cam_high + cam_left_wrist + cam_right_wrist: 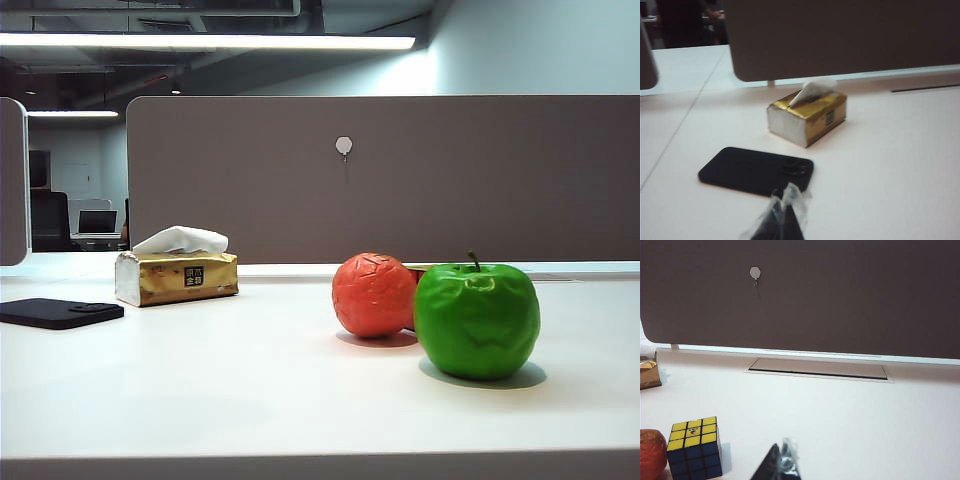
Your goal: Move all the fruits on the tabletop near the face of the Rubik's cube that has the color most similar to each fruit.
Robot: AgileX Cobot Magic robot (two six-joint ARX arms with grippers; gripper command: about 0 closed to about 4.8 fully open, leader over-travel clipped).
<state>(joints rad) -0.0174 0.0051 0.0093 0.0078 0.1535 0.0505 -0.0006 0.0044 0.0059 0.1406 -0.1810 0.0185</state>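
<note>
Gold box (pixel 177 278), illegible label (pixel 193 277); grippers (pixel 781 220) (pixel 780 462) over tabletop (pixel 200 400)

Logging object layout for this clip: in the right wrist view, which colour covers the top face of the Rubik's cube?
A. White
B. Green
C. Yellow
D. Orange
C. In the right wrist view the Rubik's cube shows a top face of yellow squares with dark blue squares on the side below, and the red-orange fruit sits right beside it; the right claw is above the table.
</note>
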